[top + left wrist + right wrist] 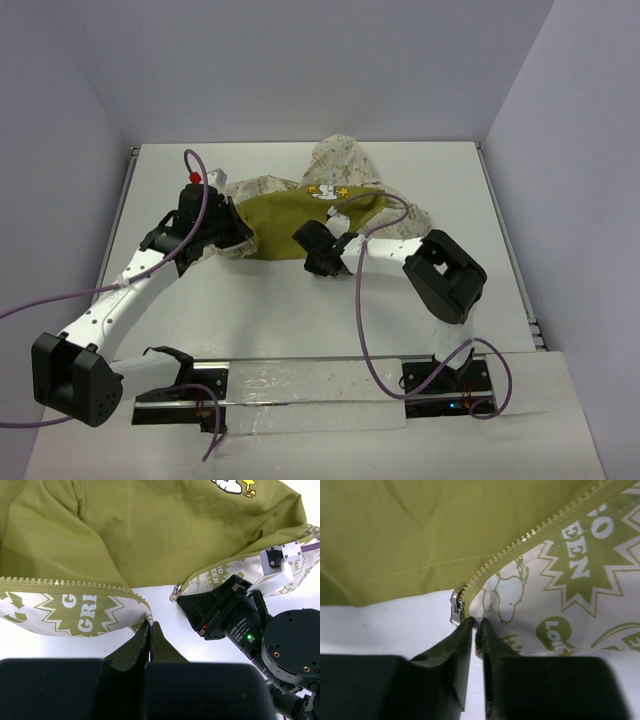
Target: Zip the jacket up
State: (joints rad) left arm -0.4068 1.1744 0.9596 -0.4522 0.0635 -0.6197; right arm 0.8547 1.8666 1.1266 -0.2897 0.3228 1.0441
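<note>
The jacket (300, 208) lies open on the white table, olive lining up, with the white cartoon patch (326, 191) near the hood. My left gripper (246, 244) is shut on the bottom corner of the left front panel (75, 615), just below its zipper teeth (65, 584); its tips (150, 625) pinch the cream hem. My right gripper (308, 242) is shut on the bottom corner of the right front panel (560, 600), its tips (476, 622) right next to the silver zipper slider (455, 607). The slider also shows in the left wrist view (174, 593). The two zipper halves are apart.
The hood (340, 155) bunches up at the far side. The table's bare surface (300, 320) runs between the jacket and the arm bases. Purple cables (360, 300) loop over both arms. The right gripper's body (235, 620) sits close to my left fingertips.
</note>
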